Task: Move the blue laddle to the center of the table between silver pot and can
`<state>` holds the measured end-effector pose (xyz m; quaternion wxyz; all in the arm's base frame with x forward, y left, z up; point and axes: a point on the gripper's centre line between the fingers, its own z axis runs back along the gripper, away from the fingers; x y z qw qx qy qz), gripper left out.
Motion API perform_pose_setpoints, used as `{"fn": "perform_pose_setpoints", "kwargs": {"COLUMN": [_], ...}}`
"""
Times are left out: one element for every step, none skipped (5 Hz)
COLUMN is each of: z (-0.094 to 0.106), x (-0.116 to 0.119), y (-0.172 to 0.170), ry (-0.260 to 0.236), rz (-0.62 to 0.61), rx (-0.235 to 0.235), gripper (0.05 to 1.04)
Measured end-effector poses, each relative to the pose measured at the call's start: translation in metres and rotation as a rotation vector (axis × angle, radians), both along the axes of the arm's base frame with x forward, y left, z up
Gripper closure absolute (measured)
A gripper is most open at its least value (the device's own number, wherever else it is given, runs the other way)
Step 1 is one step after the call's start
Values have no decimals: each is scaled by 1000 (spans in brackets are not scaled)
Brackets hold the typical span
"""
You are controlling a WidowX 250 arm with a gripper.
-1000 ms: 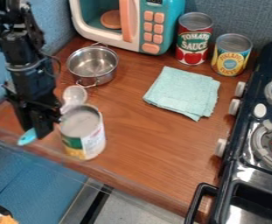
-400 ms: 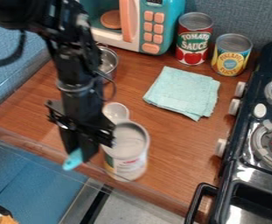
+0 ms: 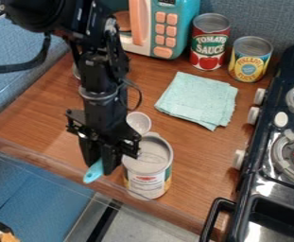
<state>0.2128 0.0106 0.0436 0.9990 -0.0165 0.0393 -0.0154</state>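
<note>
My gripper (image 3: 105,163) is low over the front part of the wooden table (image 3: 196,151), shut on the blue ladle (image 3: 93,173). The handle's blue end sticks out at the front-left of the grip, and the pale bowl of the ladle shows behind and to the right. Right beside the gripper and ladle stands an upright can (image 3: 148,166) with a white, green and yellow label, near the front edge. Most of the silver pot (image 3: 76,71) is hidden behind the arm; a sliver of its rim shows at the left.
A folded teal cloth (image 3: 198,100) lies right of centre. Behind it stand a tomato sauce can (image 3: 210,43), a pineapple can (image 3: 250,60) and a toy microwave (image 3: 167,29). The black stove (image 3: 272,156) borders the table on the right.
The gripper has moved right and slightly toward the front with the ladle. The nearby can has shifted the same way, staying upright, and the arm now covers most of the pot.
</note>
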Motion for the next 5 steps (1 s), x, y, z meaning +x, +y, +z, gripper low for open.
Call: {"fn": "perform_pose_setpoints", "kwargs": {"z": [9,4,-7,-24,-34], "x": [20,40,46,45,44], "y": [26,49,71,75,75], "ry": [-70,-73,-49,-16,3], "rz": [50,94,127,119,101], "rx": [38,67,96,94,96], "gripper": [760,760,760,760,760]}}
